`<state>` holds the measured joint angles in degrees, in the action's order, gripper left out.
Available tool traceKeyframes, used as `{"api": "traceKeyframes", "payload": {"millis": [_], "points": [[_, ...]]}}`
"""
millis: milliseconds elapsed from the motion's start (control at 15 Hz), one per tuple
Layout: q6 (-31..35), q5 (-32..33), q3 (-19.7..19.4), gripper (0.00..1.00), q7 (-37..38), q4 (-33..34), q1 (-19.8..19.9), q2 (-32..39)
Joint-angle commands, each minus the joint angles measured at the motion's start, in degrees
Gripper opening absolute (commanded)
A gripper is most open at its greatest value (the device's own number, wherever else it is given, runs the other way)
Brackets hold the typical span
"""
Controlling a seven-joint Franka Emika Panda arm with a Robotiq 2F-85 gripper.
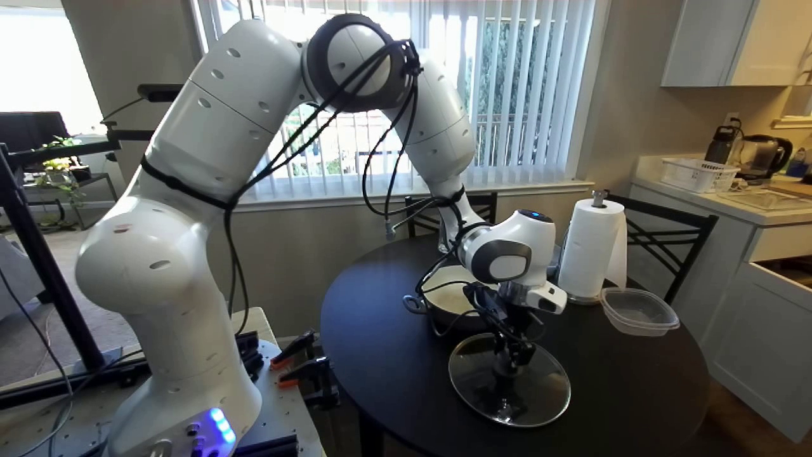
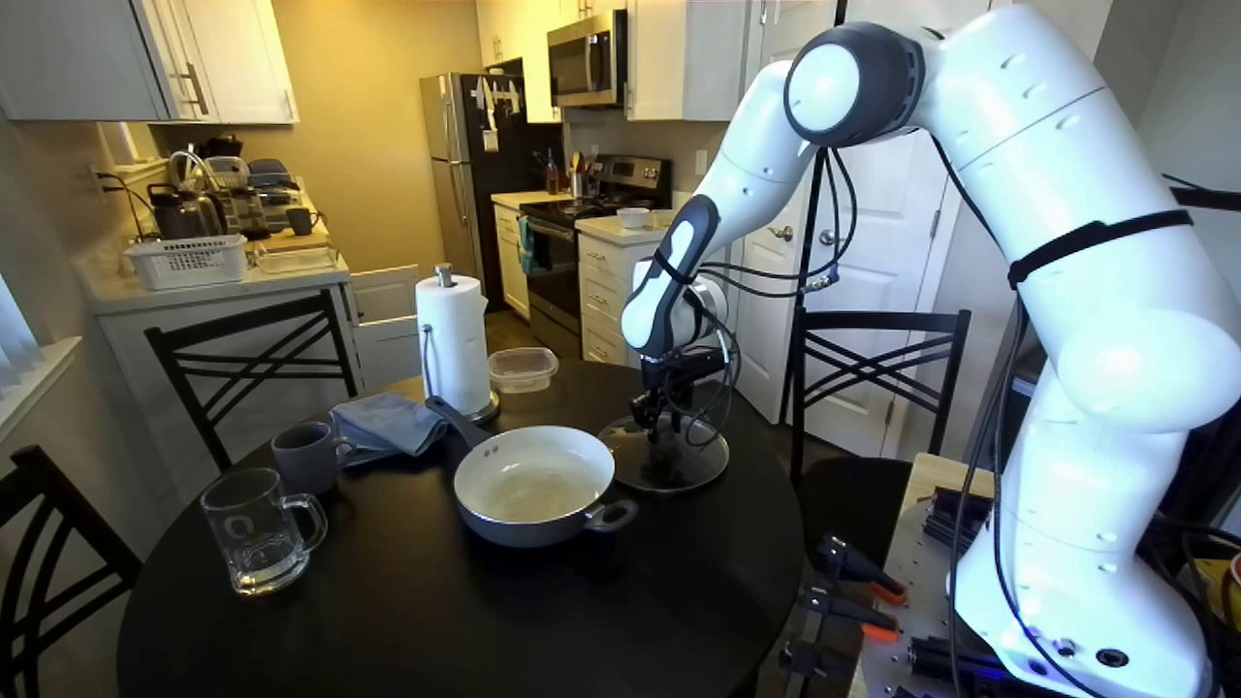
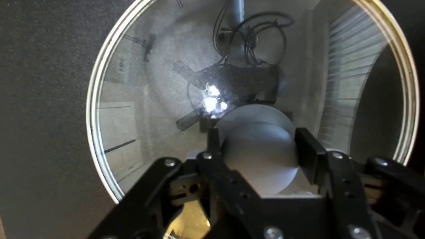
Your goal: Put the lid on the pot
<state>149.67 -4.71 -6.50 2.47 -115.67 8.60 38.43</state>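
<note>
The lid is round clear glass with a metal rim. It lies about level at the tabletop, also in an exterior view; I cannot tell whether it touches the table. It fills much of the wrist view. My gripper points down over its centre, with both fingers against the sides of the round knob. The gripper also shows in both exterior views. The pot, grey with a pale inside and uncovered, stands beside the lid. The arm partly hides it in an exterior view.
A paper towel roll and a clear container stand behind the pot and lid. A blue cloth, a grey mug and a glass mug are beside the pot. The pot's long handle reaches toward the roll.
</note>
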Motion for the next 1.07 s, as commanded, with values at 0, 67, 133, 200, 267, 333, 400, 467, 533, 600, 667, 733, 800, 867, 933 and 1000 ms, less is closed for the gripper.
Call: {"api": "traceKeyframes", "payload": {"millis": [0,67,133,200,267,333,400,467,533,600,667,733,800,867,933,1000], "points": [[-0.68,-0.44,0.78,0.32,-0.81,-5.02,0.45,-6.39],[-1.72,-0.14,0.47,0.32,-0.41,-5.92,0.07,-7.94],[-2.58,0.11,0.16,0.32,0.12,-6.62,-0.36,-9.19],[-3.00,0.59,-0.22,0.32,0.46,-7.42,-0.86,-10.64],[-3.83,0.89,-0.53,0.32,0.85,-7.91,-1.19,-11.82],[-4.72,1.25,-0.83,0.32,1.21,-8.19,-1.54,-12.86],[-5.90,1.55,-1.11,0.32,1.51,-8.46,-1.87,-13.97],[-6.67,1.80,-1.32,0.32,1.75,-8.36,-2.05,-14.46],[-7.88,2.08,-1.50,0.32,1.81,-8.38,-2.18,-15.29],[-8.71,2.25,-1.63,0.32,1.85,-8.29,-2.29,-15.79],[-9.48,2.34,-1.62,0.32,1.75,-8.16,-2.26,-16.22],[-10.16,2.42,-1.59,0.32,1.79,-7.97,-2.28,-16.52],[-10.76,2.55,-1.57,0.32,1.79,-7.73,-2.32,-16.71],[-11.12,2.65,-1.48,0.32,1.63,-7.59,-2.34,-16.90],[-11.35,3.02,-1.34,0.32,1.36,-7.31,-2.54,-16.90],[-11.61,3.89,-1.27,0.32,1.30,-6.76,-3.05,-16.68]]}}
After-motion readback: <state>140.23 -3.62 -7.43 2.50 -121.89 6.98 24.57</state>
